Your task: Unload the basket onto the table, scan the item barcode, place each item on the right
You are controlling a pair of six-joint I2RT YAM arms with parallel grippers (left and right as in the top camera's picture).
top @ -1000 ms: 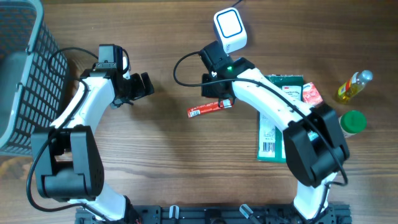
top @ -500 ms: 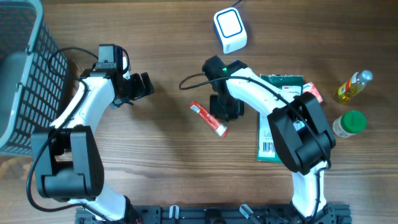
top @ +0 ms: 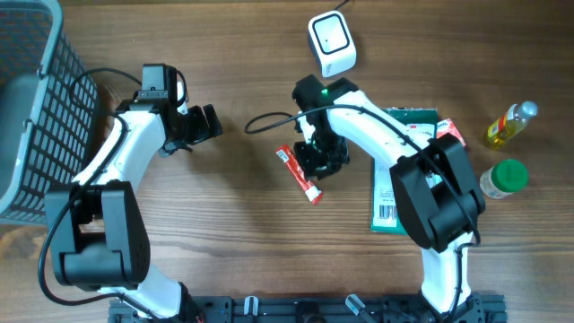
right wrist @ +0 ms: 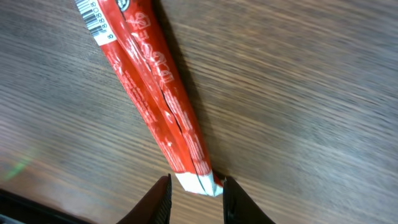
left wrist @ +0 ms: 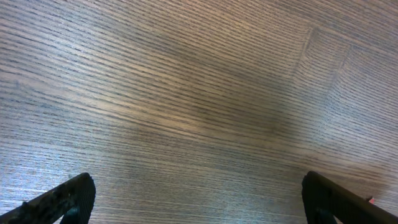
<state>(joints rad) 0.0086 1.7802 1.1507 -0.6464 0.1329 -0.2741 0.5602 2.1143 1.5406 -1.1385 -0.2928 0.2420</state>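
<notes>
The table [top: 224,233] has its widest bare stretch across the centre and lower middle of the overhead view, between the two arms. A grey basket [top: 27,108] lines the upper left edge. The right side is crowded: a green pack [top: 395,202] lies partly under the right arm, with a small red-and-white pouch [top: 448,135] at its upper corner and, well apart toward the right edge, a yellow bottle [top: 509,124] and a green-lidded jar [top: 505,177]. The white scanner [top: 331,42] sits at top centre.

The left gripper [top: 212,122] hangs over bare wood in the upper left-centre, its fingers spread wide with nothing between them.

The red packet [top: 294,170] lies on a diagonal just left of centre, running from upper left to lower right. In the right wrist view its barcode [right wrist: 93,18] shows at the far, upper-left end, while its white sealed end sits between the tips of the right gripper [right wrist: 196,186]. Those jaws stand only narrowly apart, flanking that end; whether they press it cannot be told.
</notes>
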